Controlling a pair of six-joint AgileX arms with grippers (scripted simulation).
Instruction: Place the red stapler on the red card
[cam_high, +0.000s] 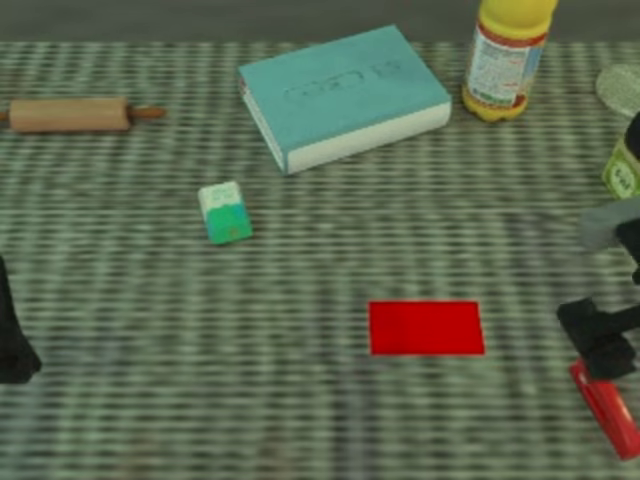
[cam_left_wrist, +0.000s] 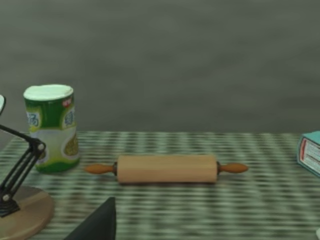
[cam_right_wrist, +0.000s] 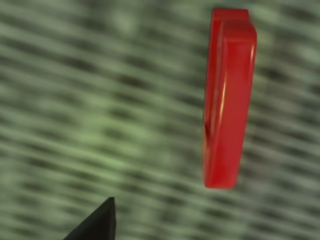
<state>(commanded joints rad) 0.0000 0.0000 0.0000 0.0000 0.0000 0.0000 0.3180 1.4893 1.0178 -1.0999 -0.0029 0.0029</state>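
The green-and-white checked tablecloth carries everything. Toward the far edge lies the thick teal hardcover book, clear of the working area, and beside it stands the yellow plastic bottle. The wooden rolling pin lies at far left. The thin flat red card, the target, lies bare right of centre. The right gripper hovers by the right edge, just over one end of the small red bar-shaped stapler, which lies on the cloth well apart from the card, apparently lining up a grasp; whether its fingers are parted cannot be told. The small green-and-white carton stands left of centre. The left gripper sits parked at the left edge.
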